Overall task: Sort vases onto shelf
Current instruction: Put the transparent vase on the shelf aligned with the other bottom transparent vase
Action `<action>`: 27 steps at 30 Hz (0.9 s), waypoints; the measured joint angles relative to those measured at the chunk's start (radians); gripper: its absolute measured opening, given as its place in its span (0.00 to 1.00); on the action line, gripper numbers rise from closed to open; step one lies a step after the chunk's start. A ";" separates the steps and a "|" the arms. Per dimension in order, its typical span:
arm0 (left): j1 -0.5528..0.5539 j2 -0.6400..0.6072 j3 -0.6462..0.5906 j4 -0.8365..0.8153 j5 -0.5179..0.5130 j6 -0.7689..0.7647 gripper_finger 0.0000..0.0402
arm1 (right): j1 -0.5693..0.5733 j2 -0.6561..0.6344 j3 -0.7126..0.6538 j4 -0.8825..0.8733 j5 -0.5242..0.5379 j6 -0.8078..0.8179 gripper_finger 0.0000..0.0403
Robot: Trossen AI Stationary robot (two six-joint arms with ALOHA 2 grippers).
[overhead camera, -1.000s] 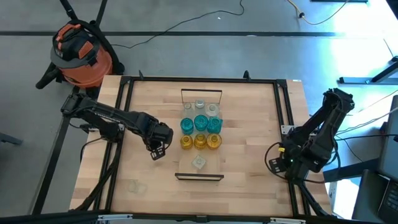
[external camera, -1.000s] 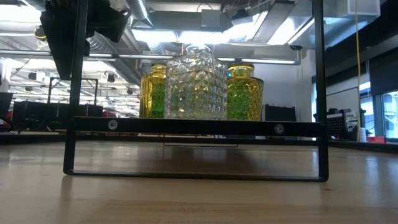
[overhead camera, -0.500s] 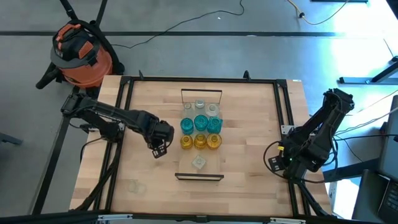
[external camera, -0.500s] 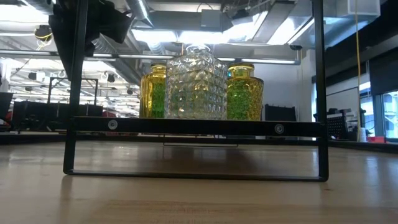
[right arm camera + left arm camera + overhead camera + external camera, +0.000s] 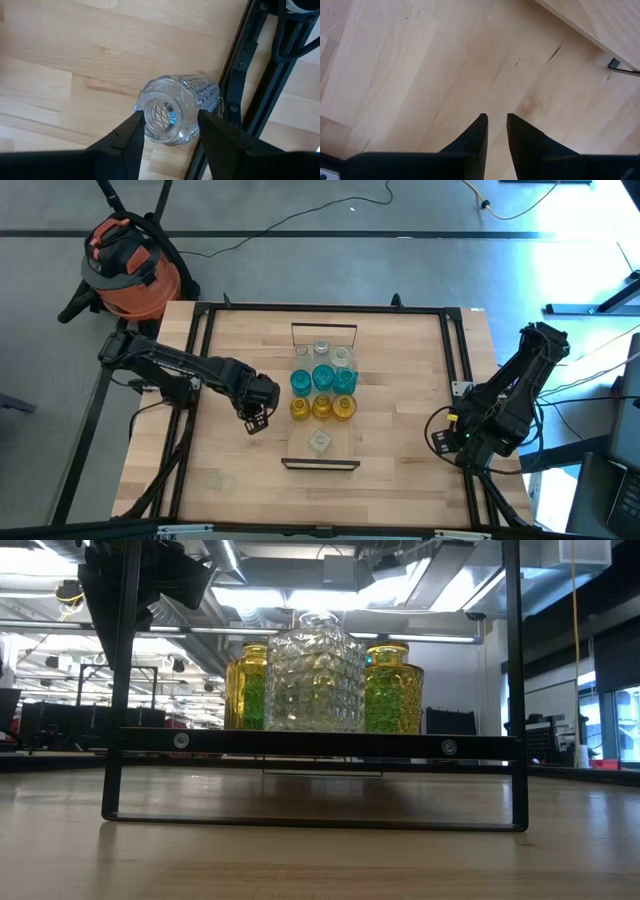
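1. Hovering over bare tabletop (image 5: 400, 440) just left of the shelf (image 5: 352, 435): left gripper (image 5: 496, 131), fingers a narrow slit apart, nothing between them.
2. Pinching a clear cut-glass vase (image 5: 175, 109) at the table's right edge: right gripper (image 5: 169, 127).
3. Sitting on the shelf: clear, teal vases (image 5: 322, 378), amber vases (image 5: 321, 407), plus one clear vase (image 5: 313, 673) nearest the front.

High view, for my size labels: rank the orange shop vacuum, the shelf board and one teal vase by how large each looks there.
1. Shelf board and orange shop vacuum: alike in spread, and the vacuum stands on the floor below, so unranked.
2. Teal vase: clearly the smallest.
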 joint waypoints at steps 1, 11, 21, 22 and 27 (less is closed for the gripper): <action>0.000 0.000 0.000 0.000 0.000 0.000 0.16 | 0.000 0.000 0.000 -0.002 0.000 0.003 0.42; 0.000 0.000 0.000 0.000 0.008 0.000 0.16 | 0.000 -0.002 0.025 -0.061 0.028 0.007 0.42; 0.000 0.000 0.000 0.000 0.019 0.000 0.16 | 0.001 -0.002 0.053 -0.102 0.019 0.000 0.42; 0.000 0.000 0.000 0.001 0.019 0.000 0.16 | 0.001 -0.002 0.053 -0.101 0.016 0.000 0.42; 0.000 0.000 0.000 0.010 0.019 0.000 0.16 | 0.001 -0.003 0.054 -0.101 0.017 0.000 0.42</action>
